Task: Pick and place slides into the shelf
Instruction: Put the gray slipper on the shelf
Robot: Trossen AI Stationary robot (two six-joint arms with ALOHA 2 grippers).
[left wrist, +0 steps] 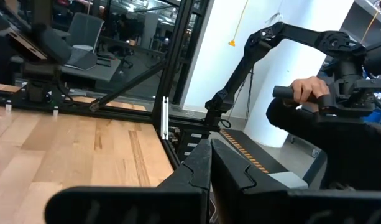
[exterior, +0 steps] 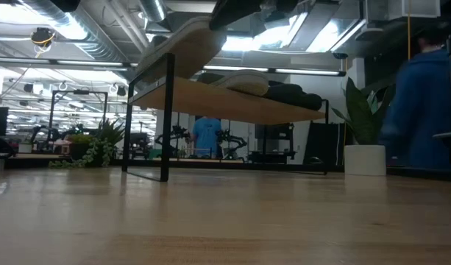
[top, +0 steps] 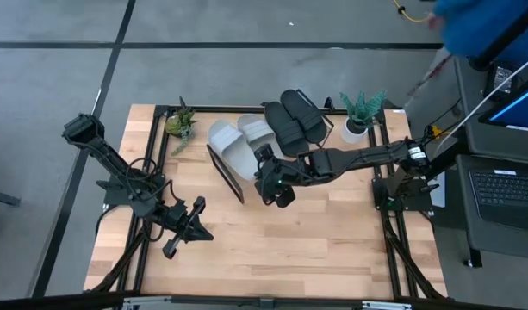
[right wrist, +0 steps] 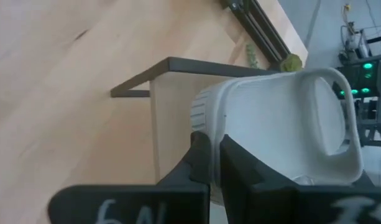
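My right gripper [top: 262, 168] reaches over the tilted wooden shelf [top: 223, 170] near the table's far edge and is shut on a light grey slide [top: 227, 146]. In the low view that slide [exterior: 185, 44] slants above the shelf board [exterior: 232, 103]. A second grey slide [top: 257, 129] and two black slides [top: 294, 120] lie side by side on the board. My left gripper [top: 190, 228] waits shut over the table's near left part, touching nothing. My right gripper pinches the grey slide by the edge of its sole [right wrist: 213, 155], between its two fingers [right wrist: 199, 162]. The slide is tilted over the shelf board [right wrist: 171, 124], strap side turned away from the fingers. Whether its low end rests on the board, I cannot tell.
A small green plant [top: 179, 120] stands at the shelf's left, and a white potted plant [top: 360, 116] at its right. A person in blue [top: 470, 26] and a laptop [top: 505, 194] are beyond the table's right edge. Bare wood [top: 281, 250] spreads in front of the shelf.
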